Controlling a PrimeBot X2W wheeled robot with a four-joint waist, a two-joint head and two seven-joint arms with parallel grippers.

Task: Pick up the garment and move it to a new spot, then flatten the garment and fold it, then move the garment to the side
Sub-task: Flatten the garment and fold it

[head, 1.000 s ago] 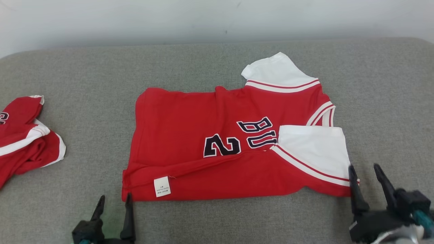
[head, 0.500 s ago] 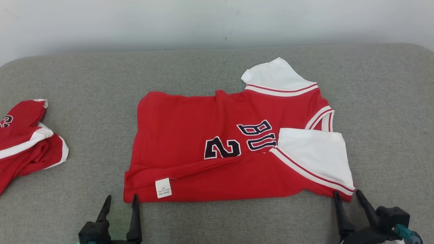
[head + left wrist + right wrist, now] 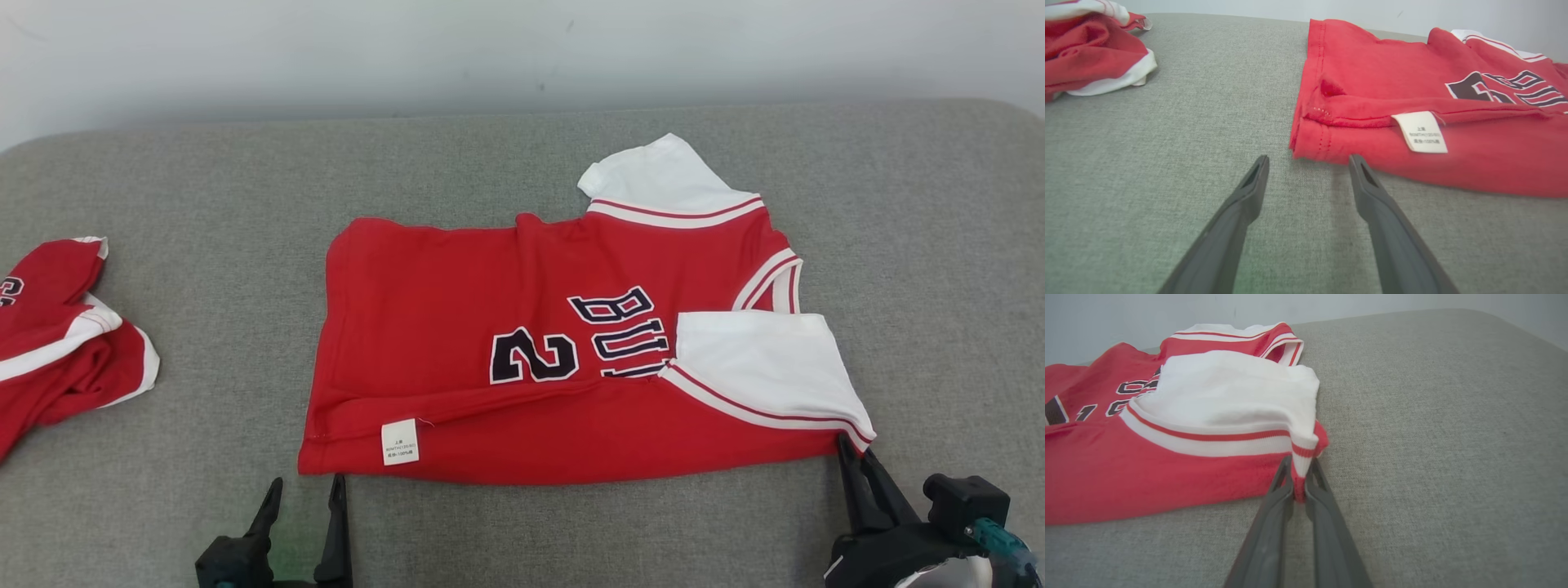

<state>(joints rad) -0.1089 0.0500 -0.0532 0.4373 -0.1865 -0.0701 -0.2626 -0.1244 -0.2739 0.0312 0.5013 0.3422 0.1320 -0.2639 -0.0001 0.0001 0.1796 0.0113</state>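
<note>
Left gripper (image 3: pixel 305 483) low at left, fingers spread wide; right gripper (image 3: pixel 851 451) low at right, fingers pinched onto a corner of the garment (image 3: pixel 457 310)

A broad padded surface (image 3: pixel 522 155) covered in grey woven fabric spreads across the head view, its far corners rounded off at left and right. The weave is fine and heathered. The wrist views show it up close, flecked with lighter and darker threads. Directly behind the far edge rises a plain pale wall (image 3: pixel 522 49) — whitish with a cool blue-grey cast, bearing a few small dark specks and faint scuffs near its middle. Light falls soft and even across the fabric, and shadows are slight. In the right wrist view the surface's rounded corner curves away at the upper right against that same wall.
</note>
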